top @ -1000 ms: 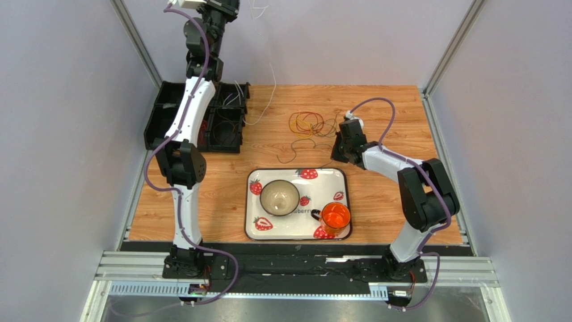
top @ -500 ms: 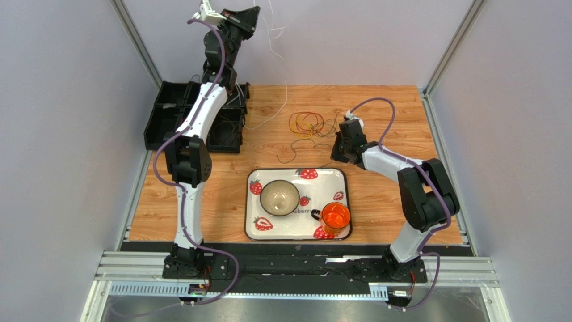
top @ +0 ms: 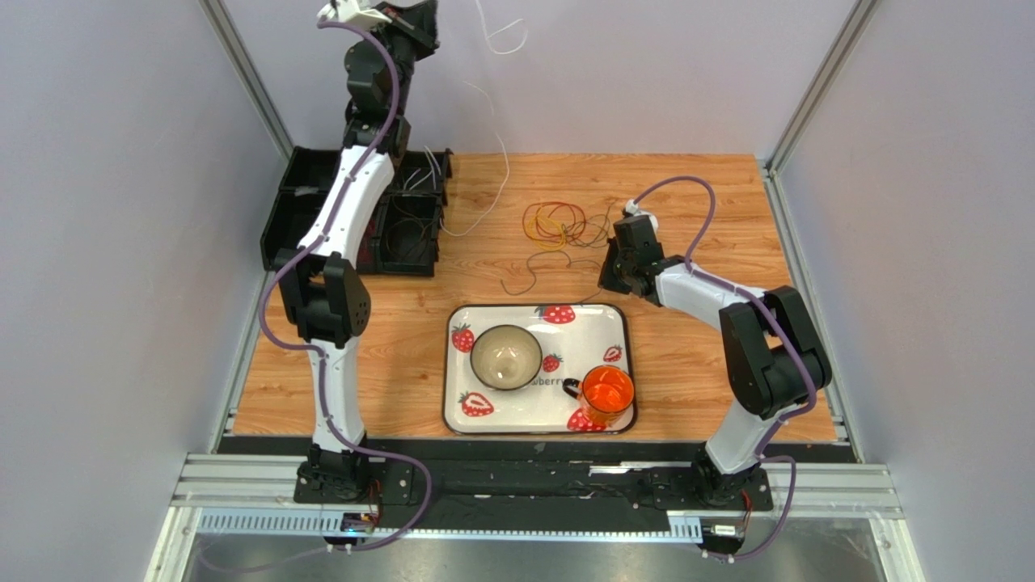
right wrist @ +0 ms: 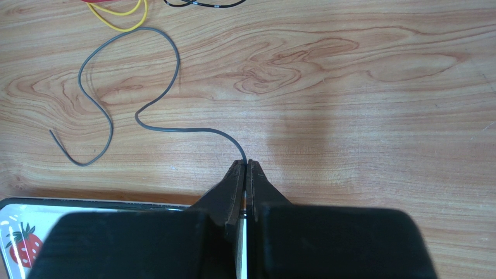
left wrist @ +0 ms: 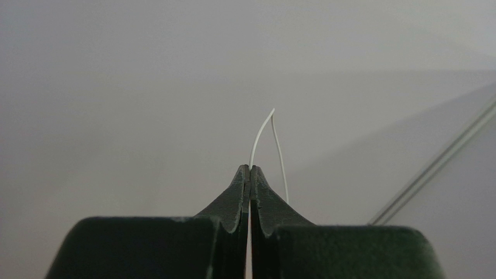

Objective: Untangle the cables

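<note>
Tray (top: 522, 415) blocks centre; black bins (top: 292, 218) far left; table (top: 735, 212) open far right

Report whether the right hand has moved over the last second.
No. The right hand stays shut on the grey cable, at the same spot just beyond the far right corner of the strawberry tray.

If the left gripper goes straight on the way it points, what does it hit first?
Most likely the grey wall: beyond the left gripper, shut on the white cable, nothing else shows. How far is unclear.
</note>
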### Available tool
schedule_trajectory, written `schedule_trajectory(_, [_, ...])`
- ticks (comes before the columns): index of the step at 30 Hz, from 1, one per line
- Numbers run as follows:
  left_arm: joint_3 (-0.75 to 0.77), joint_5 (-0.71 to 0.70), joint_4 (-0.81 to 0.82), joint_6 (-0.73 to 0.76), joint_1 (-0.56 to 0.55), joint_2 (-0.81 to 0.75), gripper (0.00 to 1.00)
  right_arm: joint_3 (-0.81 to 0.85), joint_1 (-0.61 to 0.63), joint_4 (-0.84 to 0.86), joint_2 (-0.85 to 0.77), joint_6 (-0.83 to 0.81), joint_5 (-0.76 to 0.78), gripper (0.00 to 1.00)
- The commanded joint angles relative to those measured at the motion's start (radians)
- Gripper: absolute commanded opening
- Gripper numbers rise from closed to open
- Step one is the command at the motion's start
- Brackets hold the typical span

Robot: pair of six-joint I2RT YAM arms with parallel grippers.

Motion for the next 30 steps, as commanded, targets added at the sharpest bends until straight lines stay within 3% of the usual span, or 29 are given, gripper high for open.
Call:
schedule_trajectory(1, [-0.125,-0.106,-0.026,0.166,0.061,-0.117,0.0,0.0,-0.003,0.041,-0.011,0.013,0.0,0.0])
schedule_trajectory(11, [-0.294,-0.206,-0.064,0.36,0.091,-0.093,0.0,0.008,-0.004,0.035,-0.003,0.013,-0.003,0.0])
schedule_trajectory(30, [-0.406,-0.274,-0.167,0.396,0.091,-0.03,0.0,0.014,-0.004,0.03,0.002,0.013,-0.002,0.0])
